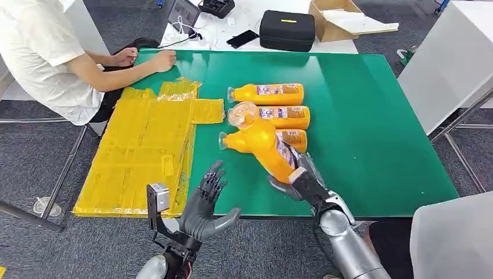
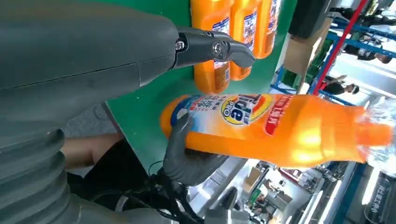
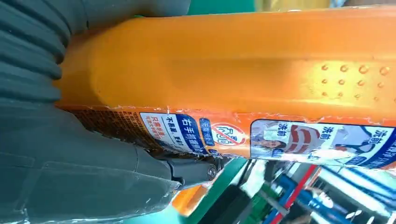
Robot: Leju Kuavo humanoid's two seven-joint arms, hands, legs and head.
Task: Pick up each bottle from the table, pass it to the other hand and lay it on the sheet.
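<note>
The held bottle (image 1: 264,148) is above the tabletop (image 1: 372,116) near its front edge, tilted, cap end toward the far side. The right robot hand (image 1: 299,174) grips its base. The left robot hand (image 1: 206,200) is at the front edge, fingers spread, holding nothing. Three bottles (image 1: 273,94) lie side by side mid-tabletop. The yellow sheet (image 1: 145,151) covers the left edge.
</note>
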